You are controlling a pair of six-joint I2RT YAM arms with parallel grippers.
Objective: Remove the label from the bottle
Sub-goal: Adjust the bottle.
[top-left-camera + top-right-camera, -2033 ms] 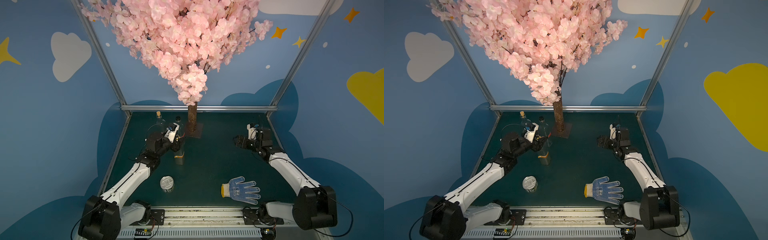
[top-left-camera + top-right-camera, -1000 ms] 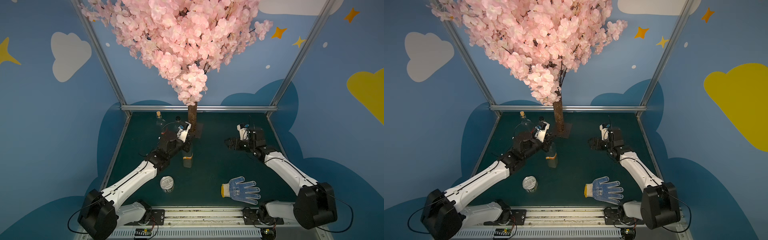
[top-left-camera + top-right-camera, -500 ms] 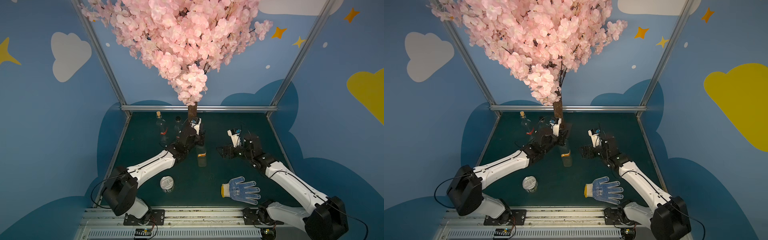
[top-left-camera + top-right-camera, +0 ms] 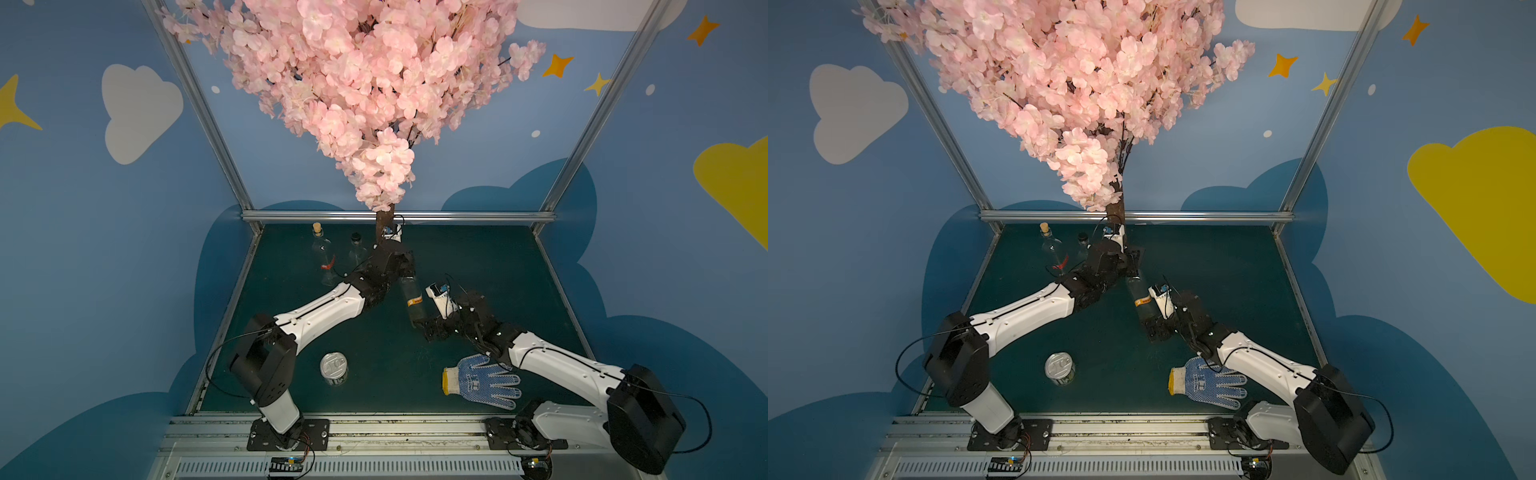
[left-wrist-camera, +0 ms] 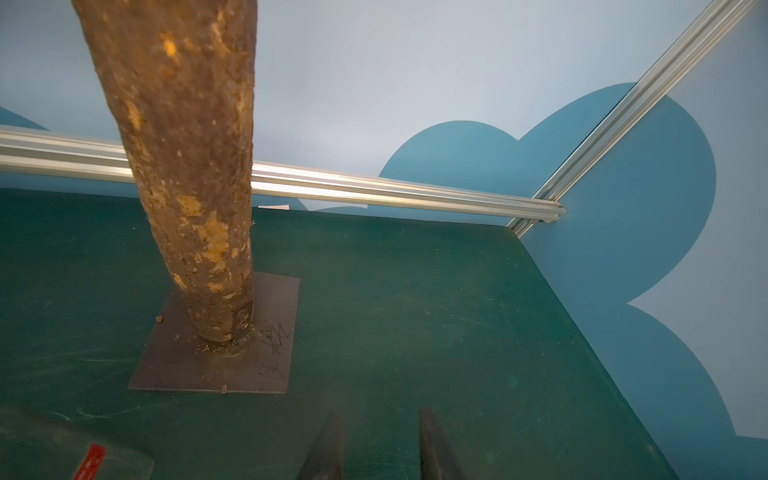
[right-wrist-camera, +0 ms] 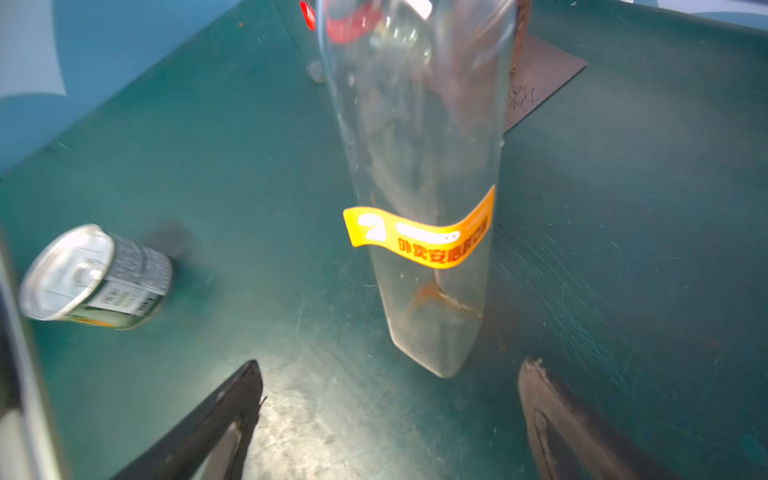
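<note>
Counter (image 4: pixel 478 266): dark green, scuffed; it carries everything listed below.
Tree trunk (image 5: pixel 187 166): fixed to a metal plate (image 5: pixel 274 299) at the back of the counter, just behind the work; keep your swing out of it.
Bottle (image 6: pixel 419 124): mid-counter, leaning, tall and clear with a squared foot. Its upper end runs in under the left claw, and its foot is at or just above the counter; you cannot tell which.
Bottle, handling: looks empty, so count it light. The walls are smooth and likely slippery. Treat it as breakable, since the frames do not settle whether it is glass or plastic.
Left claw (image 5: pixel 380 449): pressed together on the bottle's upper end, as both top views suggest. The wrist view shows only the fingertips with nothing between them.
Right claw (image 6: pixel 390 374): spread wide, low beside the bottle's foot, pinching nothing.
Glove (image 4: pixel 478 380): lies flat near the right arm, apart from the work.
Can (image 4: pixel 333 368): stands well apart on the left arm's side.
Label (image 6: pixel 419 241): orange band round the bottle's lower part; thin, soft and probably glued, so it may tear.
Label end (image 6: pixel 353 226): juts past the glass edge, apparently lifted. Take hold here and peel along the band while the left claw steadies the bottle.
</note>
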